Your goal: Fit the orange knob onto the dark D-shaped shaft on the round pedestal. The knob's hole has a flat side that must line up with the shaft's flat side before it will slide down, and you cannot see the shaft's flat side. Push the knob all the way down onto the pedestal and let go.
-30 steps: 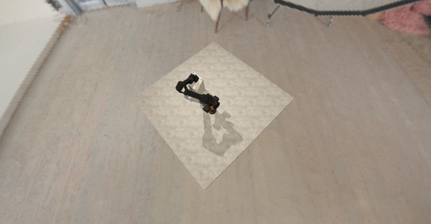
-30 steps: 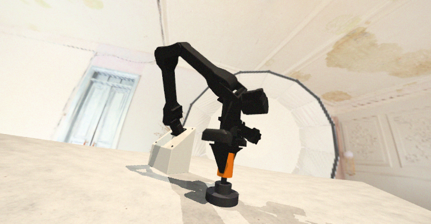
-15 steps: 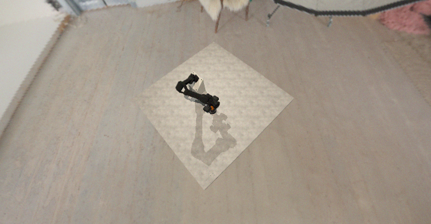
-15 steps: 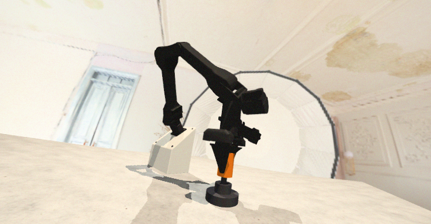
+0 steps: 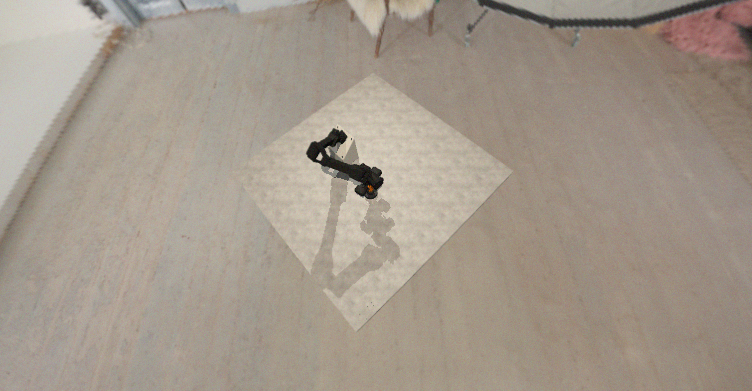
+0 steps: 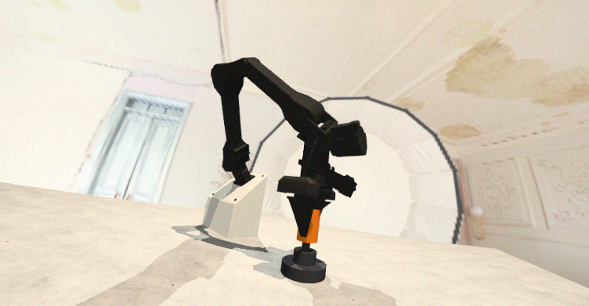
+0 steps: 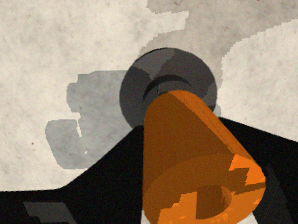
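Note:
The orange knob is upright between the fingers of my gripper, which is shut on it. The dark round pedestal stands directly below, with a narrower collar on top. In the exterior view a short length of the dark shaft shows between the knob's lower end and the collar, so the knob is above the pedestal, not down on it. Whether the shaft's tip is inside the hole is hidden. In the wrist view the hole in the knob's near end shows a straight left side.
The arm's pale base block stands behind and to the left of the pedestal in the exterior view. The arm arches over from it to the knob. Arm shadows fall across the pale square surface and over part of the pedestal.

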`<state>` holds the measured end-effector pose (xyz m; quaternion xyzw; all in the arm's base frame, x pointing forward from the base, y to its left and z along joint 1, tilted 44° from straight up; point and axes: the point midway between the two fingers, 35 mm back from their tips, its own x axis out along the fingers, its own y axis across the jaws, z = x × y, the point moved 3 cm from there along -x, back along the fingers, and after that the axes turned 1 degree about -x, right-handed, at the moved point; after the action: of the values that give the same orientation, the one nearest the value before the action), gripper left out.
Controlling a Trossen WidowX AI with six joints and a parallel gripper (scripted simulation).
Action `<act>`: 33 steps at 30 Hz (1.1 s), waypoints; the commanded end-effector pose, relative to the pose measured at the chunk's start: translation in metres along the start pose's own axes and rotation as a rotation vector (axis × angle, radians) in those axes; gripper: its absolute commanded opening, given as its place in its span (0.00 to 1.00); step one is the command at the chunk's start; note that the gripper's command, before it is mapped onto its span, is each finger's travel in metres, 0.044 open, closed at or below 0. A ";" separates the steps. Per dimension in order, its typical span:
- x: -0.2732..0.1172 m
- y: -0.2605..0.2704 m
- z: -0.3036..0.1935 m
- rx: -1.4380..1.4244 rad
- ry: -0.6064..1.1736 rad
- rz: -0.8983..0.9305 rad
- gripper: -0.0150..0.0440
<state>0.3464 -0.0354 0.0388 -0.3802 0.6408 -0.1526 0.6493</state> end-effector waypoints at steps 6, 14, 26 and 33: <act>-0.003 0.000 0.000 -0.005 0.000 -0.003 0.25; -0.002 0.000 0.000 -0.057 0.000 -0.003 0.25; 0.000 0.000 0.000 -0.057 0.000 -0.003 0.25; 0.000 0.000 0.000 -0.057 0.000 -0.003 0.25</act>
<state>0.3464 -0.0351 0.0388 -0.3975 0.6443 -0.1365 0.6389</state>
